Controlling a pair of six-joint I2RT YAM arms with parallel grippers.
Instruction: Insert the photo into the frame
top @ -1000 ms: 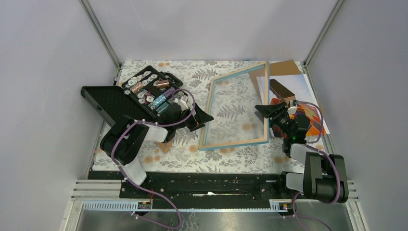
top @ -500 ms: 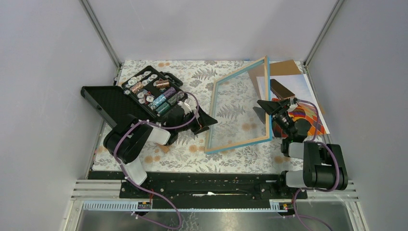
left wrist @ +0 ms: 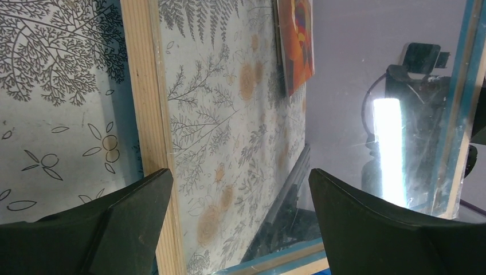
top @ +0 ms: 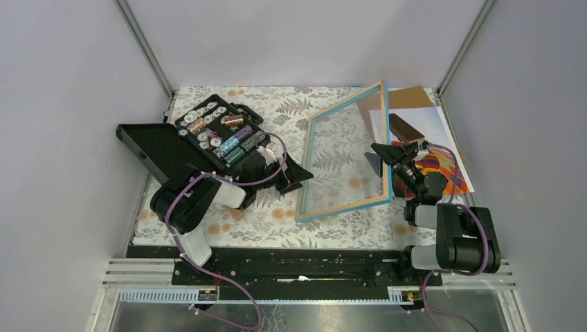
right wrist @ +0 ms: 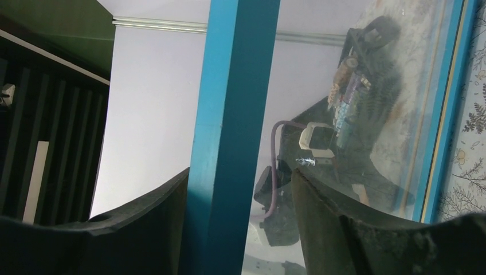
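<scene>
The frame stands tilted, left rim on the table, right rim raised. My right gripper is part open around that raised rim; in the right wrist view the blue rim runs between its two fingers, gripper. The photo lies flat at the far right, partly under the right arm, and shows through the pane in the left wrist view as an orange print. My left gripper is open at the frame's lower left rim; the wood rim sits by its left finger, gripper.
An open black case of small parts sits at back left, its lid flat beside it. A brown backing board lies at back right under the photo. Grey walls close in both sides.
The right gripper has raised the frame's right rim higher and drawn the frame slightly right. The left gripper has moved right, up to the frame's left rim.
</scene>
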